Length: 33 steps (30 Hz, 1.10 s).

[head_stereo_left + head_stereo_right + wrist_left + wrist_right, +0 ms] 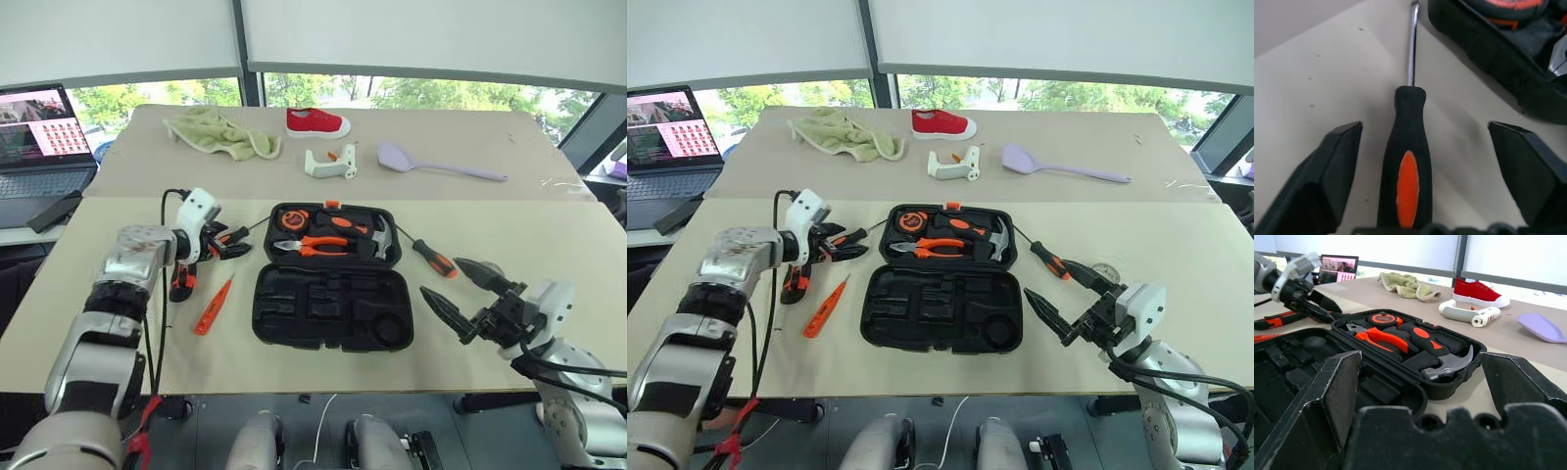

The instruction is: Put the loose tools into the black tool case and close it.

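Left gripper: fingers spread wide, one on each side of a black-and-orange screwdriver lying on the table. Neither finger touches the handle; nothing held. The screwdriver's shaft points toward the far left corner of the case. The gripper sits just left of the case's upper half.

Right gripper: fingers fully apart, empty, off the table right of the case and aimed across it toward the left.

Case lies open and flat at table centre. Far half holds pliers, a hammer and an orange-black tape measure; the near half's slots are bare.

Loose tools: second screwdriver just right of the case, slanted, handle toward the right gripper. Slim orange tester left of the case's near half. An orange-black tool lies below the left wrist, partly hidden; type unclear.

Far table: green cloth, red shoe, white glue gun, lilac spatula. Laptop at far left.
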### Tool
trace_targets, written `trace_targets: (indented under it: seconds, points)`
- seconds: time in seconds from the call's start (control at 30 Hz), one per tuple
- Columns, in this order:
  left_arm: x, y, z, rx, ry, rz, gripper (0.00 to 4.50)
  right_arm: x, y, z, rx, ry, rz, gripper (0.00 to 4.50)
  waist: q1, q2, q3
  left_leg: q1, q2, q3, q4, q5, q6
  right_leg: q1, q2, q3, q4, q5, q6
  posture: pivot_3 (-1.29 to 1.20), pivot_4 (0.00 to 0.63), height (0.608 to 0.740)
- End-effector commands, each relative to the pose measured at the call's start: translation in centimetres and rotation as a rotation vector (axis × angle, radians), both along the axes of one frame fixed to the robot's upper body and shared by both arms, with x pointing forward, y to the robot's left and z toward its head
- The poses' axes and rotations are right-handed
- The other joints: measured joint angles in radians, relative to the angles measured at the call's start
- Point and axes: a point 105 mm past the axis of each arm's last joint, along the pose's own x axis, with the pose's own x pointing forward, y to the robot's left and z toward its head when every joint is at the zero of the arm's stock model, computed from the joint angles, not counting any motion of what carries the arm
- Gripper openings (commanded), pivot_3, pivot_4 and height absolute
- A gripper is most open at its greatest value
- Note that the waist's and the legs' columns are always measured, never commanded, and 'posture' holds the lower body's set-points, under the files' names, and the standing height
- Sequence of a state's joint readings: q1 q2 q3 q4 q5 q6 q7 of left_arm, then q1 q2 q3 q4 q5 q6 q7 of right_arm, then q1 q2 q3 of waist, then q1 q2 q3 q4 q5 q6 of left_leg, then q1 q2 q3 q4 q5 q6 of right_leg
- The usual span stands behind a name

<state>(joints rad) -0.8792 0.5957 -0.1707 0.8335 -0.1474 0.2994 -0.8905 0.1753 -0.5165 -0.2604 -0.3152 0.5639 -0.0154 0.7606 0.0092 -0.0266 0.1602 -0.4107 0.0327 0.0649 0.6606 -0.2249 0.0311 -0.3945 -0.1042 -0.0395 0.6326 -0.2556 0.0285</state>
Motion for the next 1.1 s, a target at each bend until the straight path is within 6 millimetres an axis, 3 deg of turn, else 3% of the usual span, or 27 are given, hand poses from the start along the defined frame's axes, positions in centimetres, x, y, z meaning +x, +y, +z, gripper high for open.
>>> trace_targets:
  seconds: [0.03,0.17,0.23,0.47,0.57,0.67,0.8,0.87,0.97,1.1]
  points:
    - [0.1,0.4,-0.1,0.049,0.006,-0.015,2.70,-0.5,0.0,1.1,-0.002,-0.042,-0.019,4.50,0.000,0.000,0.000,0.000,0.000,0.000,0.000,0.000,0.000,0.000,0.000,0.000,0.000,0.000,0.000,0.00,0.150,0.740]
    - [-0.2,1.3,0.3,0.052,-0.012,-0.020,1.28,-0.6,-0.1,0.9,-0.003,-0.040,-0.027,4.50,0.001,0.000,0.000,0.000,0.000,0.000,0.000,0.000,0.000,0.000,-0.001,0.000,0.000,0.000,0.000,0.00,0.150,0.740]
    - [-0.1,2.0,1.0,0.026,-0.048,0.009,0.89,-0.5,-0.2,0.9,-0.003,-0.042,-0.030,4.50,0.000,0.000,0.000,0.000,0.000,-0.001,0.000,0.000,0.000,0.000,-0.001,0.000,0.000,0.000,0.000,0.00,0.150,0.740]
    - [0.6,2.6,7.0,-0.226,-0.406,0.044,0.90,-0.7,-0.6,1.0,-0.013,-0.050,-0.050,4.50,0.003,0.000,0.000,-0.002,0.000,-0.004,0.001,0.000,0.000,-0.003,-0.001,0.000,0.002,0.000,0.000,0.00,0.150,0.740]
    - [-0.7,0.7,8.9,-0.207,-0.512,-0.138,0.90,-1.1,-0.9,1.5,-0.045,-0.063,-0.027,4.50,0.009,0.000,0.000,-0.003,-0.001,-0.004,0.002,0.000,0.000,-0.002,-0.002,0.000,0.002,0.001,0.001,0.00,0.150,0.740]
    - [-4.1,-4.2,8.0,-0.009,-0.512,-0.571,0.90,-2.0,-0.5,1.8,-0.116,-0.027,0.100,4.50,0.012,0.000,0.000,-0.005,-0.001,0.000,0.004,0.000,0.000,-0.001,-0.003,0.000,0.000,0.002,0.002,0.00,0.150,0.740]
    - [-6.2,-8.6,5.9,0.119,-0.409,-0.825,0.90,-1.7,-1.0,2.2,-0.176,-0.031,0.124,4.50,0.012,0.000,0.000,-0.004,-0.001,0.000,0.007,-0.001,0.001,0.001,-0.002,-0.001,0.000,0.002,0.003,0.00,0.150,0.740]
    - [-6.8,-9.8,4.8,0.170,-0.370,-0.883,0.90,-1.6,-1.2,2.2,-0.193,-0.029,0.132,4.50,0.010,0.000,0.000,-0.004,-0.001,0.000,0.008,-0.001,0.002,0.002,-0.002,-0.001,0.001,0.002,0.002,0.00,0.150,0.740]
    - [-6.1,-11.0,2.3,0.289,-0.305,-0.855,0.90,-1.5,-1.3,2.2,-0.199,-0.033,0.131,4.50,0.007,0.000,0.000,-0.003,-0.001,-0.001,0.008,-0.001,0.002,0.002,-0.001,0.000,0.001,0.002,0.003,0.00,0.150,0.740]
    - [-5.5,-12.0,1.6,0.316,-0.308,-0.823,0.90,-1.7,-0.9,2.0,-0.193,-0.039,0.127,4.50,0.004,0.000,0.000,-0.004,0.000,-0.002,0.009,-0.001,0.003,0.001,0.000,0.000,0.001,0.002,0.003,0.00,0.150,0.740]
